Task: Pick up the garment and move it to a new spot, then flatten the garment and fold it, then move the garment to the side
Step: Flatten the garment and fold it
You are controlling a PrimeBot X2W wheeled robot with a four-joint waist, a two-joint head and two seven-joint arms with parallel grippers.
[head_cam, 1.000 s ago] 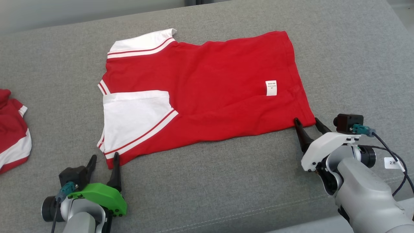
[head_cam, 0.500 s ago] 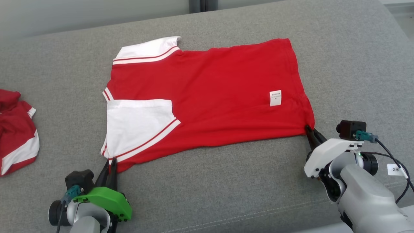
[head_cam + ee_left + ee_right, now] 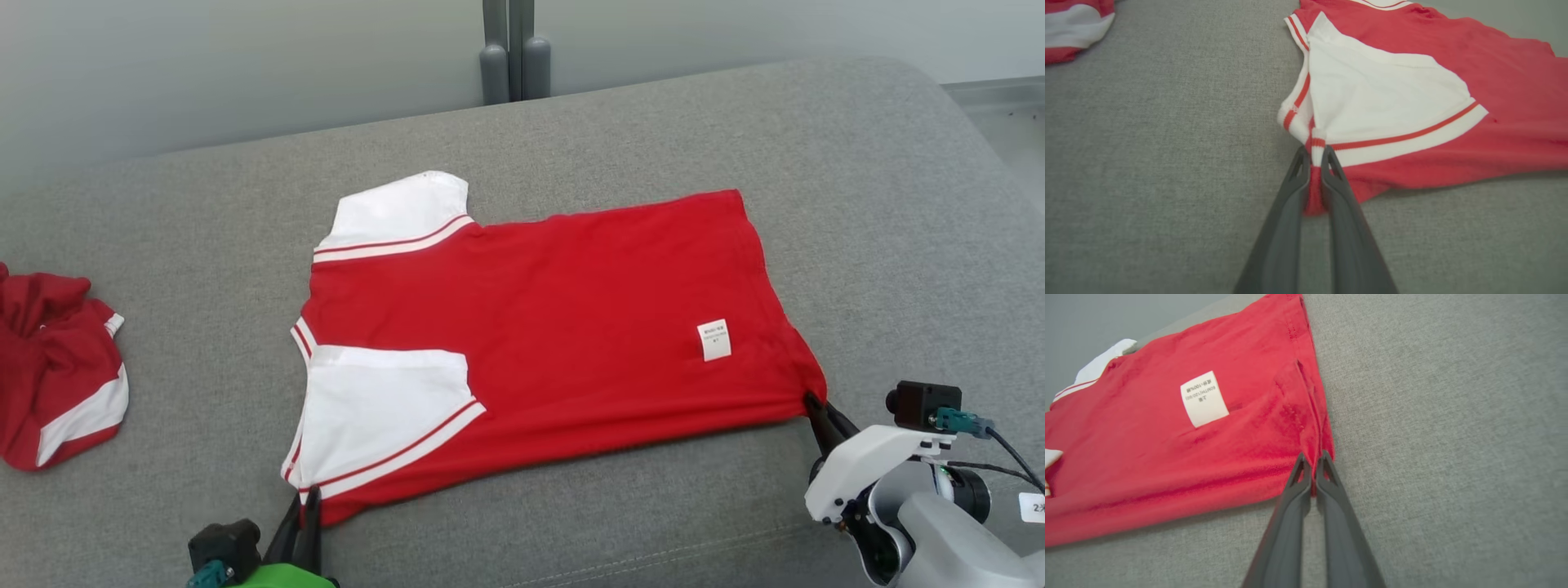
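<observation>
Garment (image 3: 555, 327) pinched by left hand (image 3: 1314, 154) at sleeve (image 3: 1384, 94), right hand (image 3: 1312, 457) at hem (image 3: 1310, 375).

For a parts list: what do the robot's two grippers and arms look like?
Both have long, dark grey, tapering jaws. The left gripper carries a green shell and a black camera with a teal plug. The right gripper has a white shell, a black camera, a teal plug, a black cable with a white tag, and a silver-grey forearm.
</observation>
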